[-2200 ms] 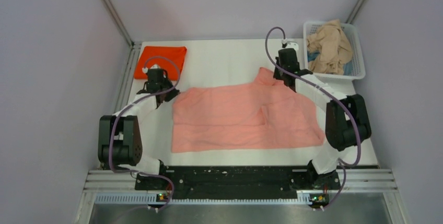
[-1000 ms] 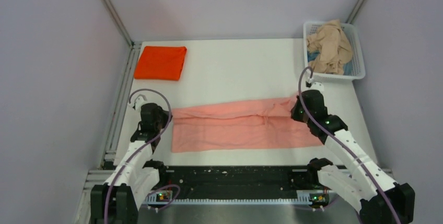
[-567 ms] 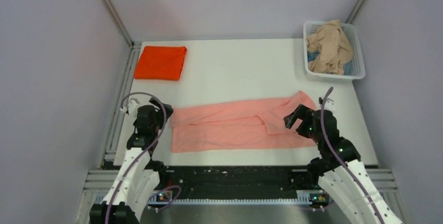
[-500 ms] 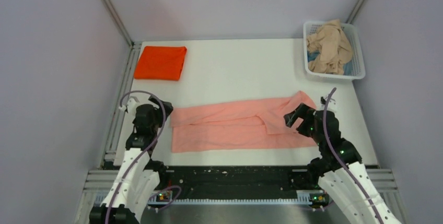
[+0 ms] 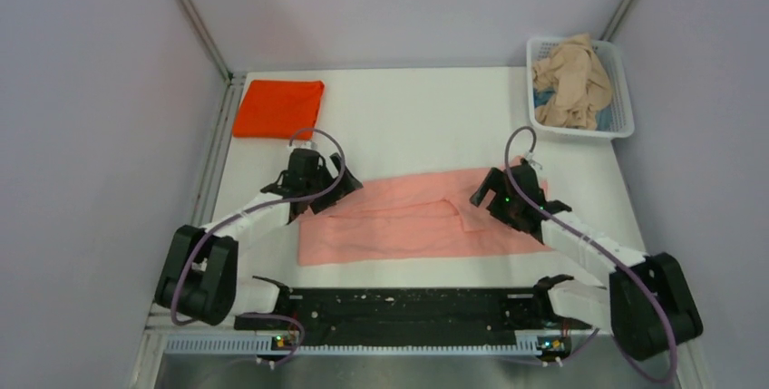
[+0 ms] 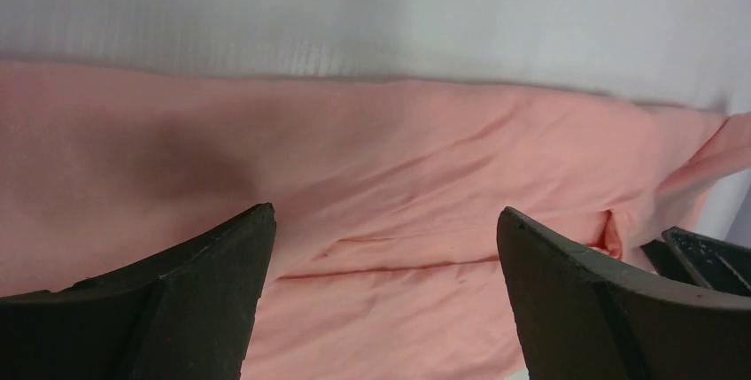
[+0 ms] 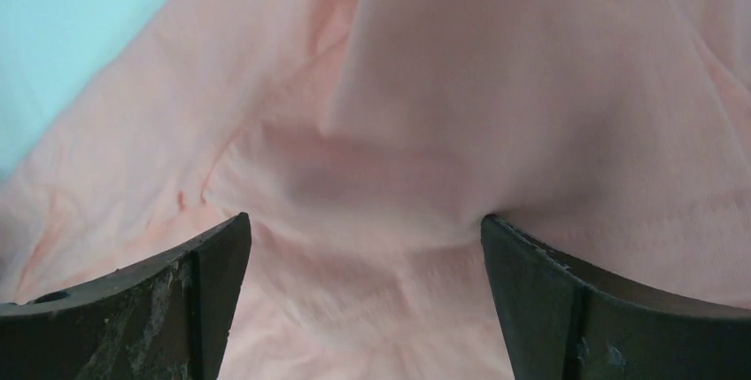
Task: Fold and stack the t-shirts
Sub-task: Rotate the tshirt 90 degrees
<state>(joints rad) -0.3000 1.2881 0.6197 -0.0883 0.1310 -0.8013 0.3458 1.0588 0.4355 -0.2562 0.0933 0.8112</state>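
Pink tee [image 5: 408, 221], orange-red tee [image 5: 278, 108], beige tee [image 5: 571, 81]: three. Left tool [image 5: 343, 188], right tool [image 5: 481, 197]: two. Basket [image 5: 580, 133]: one.

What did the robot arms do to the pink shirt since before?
They folded the far part of the pink shirt toward the near edge and let go; the left gripper and right gripper, open, moved back over it. The orange shirt and the basket stayed put.

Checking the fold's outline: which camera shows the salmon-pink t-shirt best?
The top external view: the salmon-pink t-shirt lies there nearly whole, a long folded strip. The left wrist view shows only one edge and some creases; the right wrist view shows just a close patch of folds.
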